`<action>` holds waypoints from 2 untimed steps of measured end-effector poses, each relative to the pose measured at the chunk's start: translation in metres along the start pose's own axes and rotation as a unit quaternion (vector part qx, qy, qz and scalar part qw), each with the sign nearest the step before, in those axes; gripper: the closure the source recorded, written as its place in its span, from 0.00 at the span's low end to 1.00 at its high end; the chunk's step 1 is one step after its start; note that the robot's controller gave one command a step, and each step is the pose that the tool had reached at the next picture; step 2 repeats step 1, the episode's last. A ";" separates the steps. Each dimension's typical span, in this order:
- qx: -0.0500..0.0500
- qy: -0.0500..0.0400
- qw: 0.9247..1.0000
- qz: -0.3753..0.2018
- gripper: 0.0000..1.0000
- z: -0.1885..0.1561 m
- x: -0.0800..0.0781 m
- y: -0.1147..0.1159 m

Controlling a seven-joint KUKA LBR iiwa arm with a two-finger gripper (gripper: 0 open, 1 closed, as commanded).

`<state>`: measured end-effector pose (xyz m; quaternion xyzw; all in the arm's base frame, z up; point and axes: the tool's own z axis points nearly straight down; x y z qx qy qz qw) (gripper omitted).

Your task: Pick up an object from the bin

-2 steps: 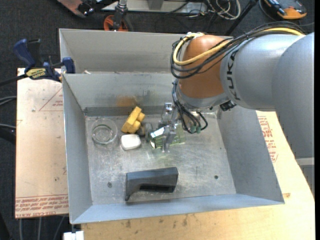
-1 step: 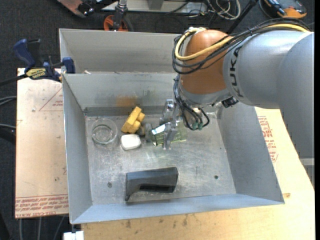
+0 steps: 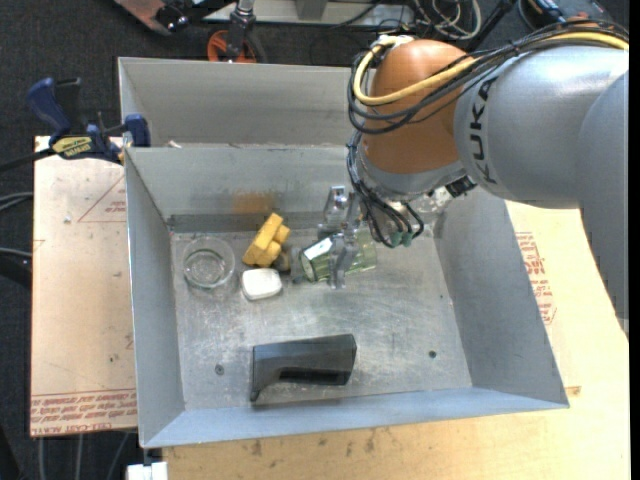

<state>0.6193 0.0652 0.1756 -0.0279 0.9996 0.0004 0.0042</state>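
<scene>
Item: 1 small see-through green jar or bottle, lying on its side, mid-bin, just right of the yellow block [image 3: 265, 240] and the white oval piece [image 3: 261, 285], at the tip of the gripper [image 3: 341, 262]. Gripper: opening cannot be told, nor whether it has hold of anything. Handling, as judged: light, thin, probably slippery; best taken across its narrow sides.

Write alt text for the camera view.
The gripper is down in the bin at a pale green thing. Left of it lie a yellow block, a white pad and a clear cup; a black block lies in front.
</scene>
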 end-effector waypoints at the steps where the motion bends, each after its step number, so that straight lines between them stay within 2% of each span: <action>1: 0.000 0.003 1.000 0.008 1.00 -0.108 -0.003 -0.002; 2: 0.000 0.003 1.000 0.008 1.00 -0.108 -0.003 -0.002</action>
